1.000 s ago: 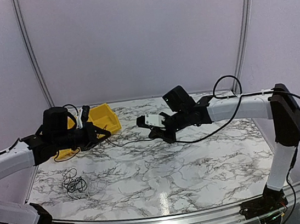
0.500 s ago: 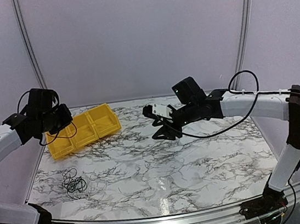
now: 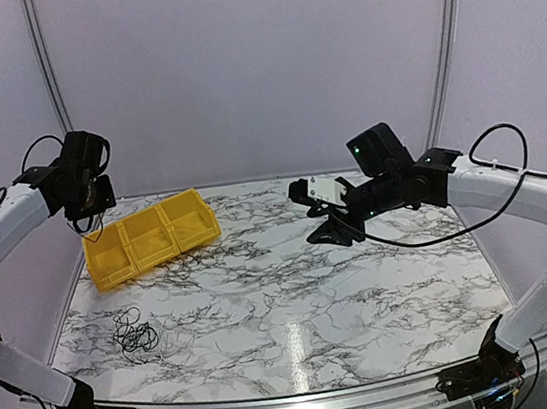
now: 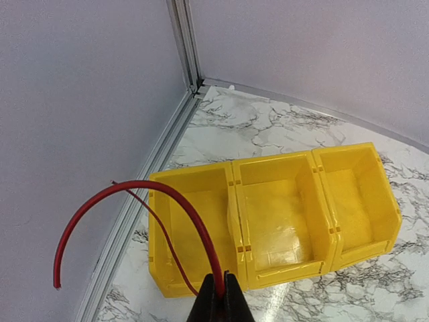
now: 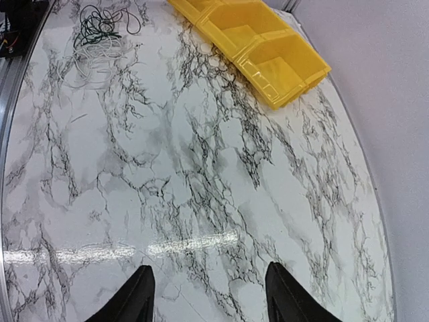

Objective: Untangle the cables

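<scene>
Glossy white marble-patterned table [image 3: 366,293], veined black. On it sits a yellow plastic bin [image 3: 152,239] with three open compartments. The cables [image 3: 134,334], hair-thin and mostly black, lie in a loose tangle at the top view's lower left. The left gripper [image 4: 220,298] is pinched tight on an arching red wire [image 4: 134,188]. The right gripper [image 5: 211,295] is spread apart and empty.

Glossy veined marble-look tabletop [image 5: 201,168], shiny smooth yellow plastic bins [image 4: 234,215], smooth red-sheathed cable [image 4: 134,184], matt pale walls [image 3: 255,66]
</scene>
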Motion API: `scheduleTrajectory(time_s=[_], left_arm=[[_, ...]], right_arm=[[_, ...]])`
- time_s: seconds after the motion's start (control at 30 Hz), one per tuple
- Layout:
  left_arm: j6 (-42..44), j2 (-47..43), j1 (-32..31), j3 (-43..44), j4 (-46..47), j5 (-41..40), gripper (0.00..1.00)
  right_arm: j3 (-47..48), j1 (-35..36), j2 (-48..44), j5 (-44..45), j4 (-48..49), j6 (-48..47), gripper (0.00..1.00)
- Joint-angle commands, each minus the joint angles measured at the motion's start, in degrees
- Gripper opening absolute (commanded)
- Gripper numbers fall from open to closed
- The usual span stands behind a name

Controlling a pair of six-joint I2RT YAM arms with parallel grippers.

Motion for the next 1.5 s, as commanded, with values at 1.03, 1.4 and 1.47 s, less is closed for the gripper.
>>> scheduleTrajectory(time_s=[1.03, 1.4, 1.47], left_arm=[[8.0, 17.6, 16.5, -4.2, 11.3, 26.0, 0.0], [5.5, 24.6, 17.3, -1.6, 12.6, 25.2, 0.0], [6.0, 25.5, 17.4, -1.5, 12.8, 25.4, 0.0]], right_arm=[[-7.2, -1.0, -4.0, 4.6, -2.4, -3.3, 0.57], [-8.3, -1.1, -4.6, 5.1, -2.4, -3.9, 0.57], [-8.4, -1.0, -4.5, 5.1, -2.4, -3.9, 0.57]])
